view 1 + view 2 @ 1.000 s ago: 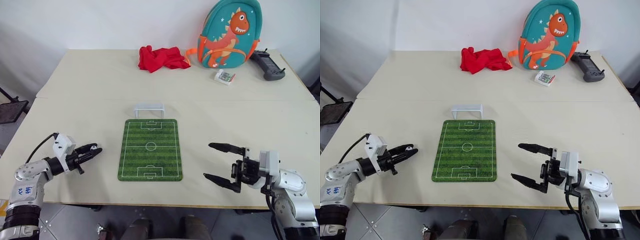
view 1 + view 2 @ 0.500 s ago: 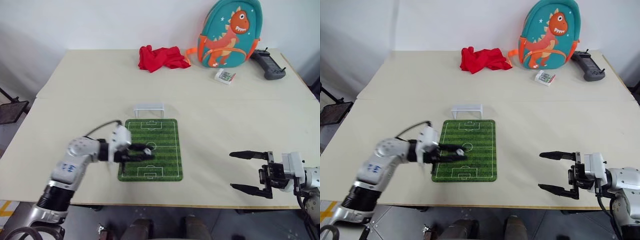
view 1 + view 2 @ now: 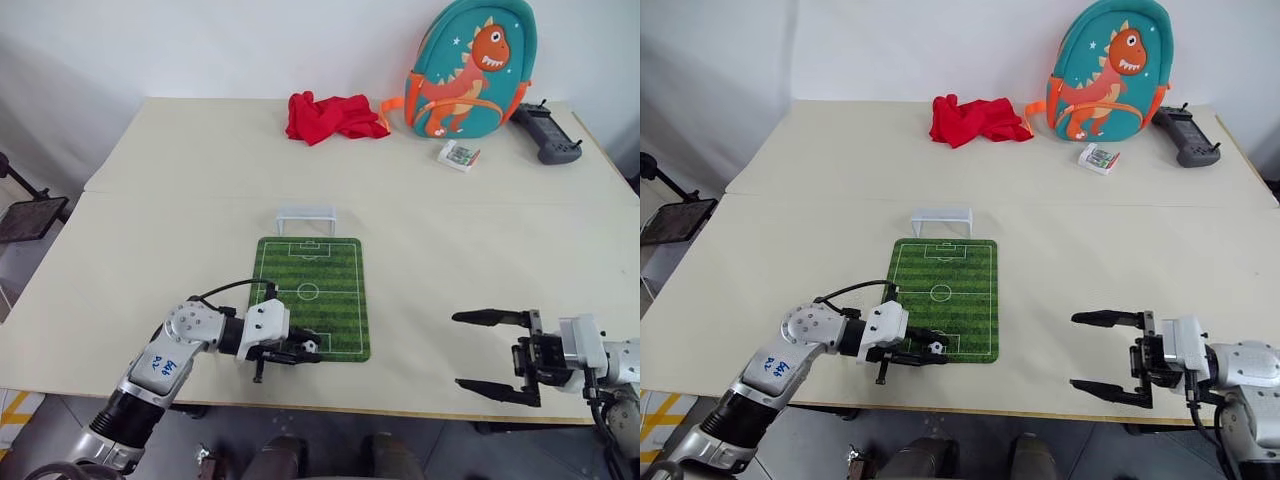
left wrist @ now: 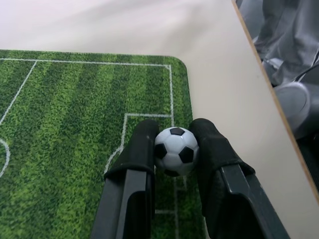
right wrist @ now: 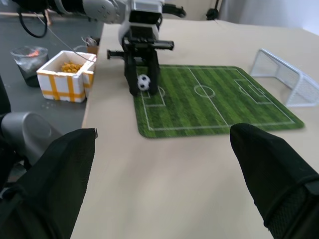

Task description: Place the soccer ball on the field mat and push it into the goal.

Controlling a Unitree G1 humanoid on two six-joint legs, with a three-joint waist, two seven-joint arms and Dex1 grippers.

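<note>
Now soccer ball (image 4: pixel 175 151) pinched between left fingers (image 4: pixel 141 149), over field mat (image 4: pixel 75 124)

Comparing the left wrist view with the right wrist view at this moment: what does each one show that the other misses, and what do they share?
Left wrist view alone: a grey cloth-like shape beyond the table edge.

Right wrist view alone: the small white goal frame with pale net past the mat's far end, a white-and-yellow box of yellow bits on the floor, and the right gripper, jaws wide open.

Both: the tiny black-and-white soccer ball clamped in the left gripper over the green striped field mat, near its penalty box, on the beige table, and a grey shoe-like shape beyond the table edge.
</note>
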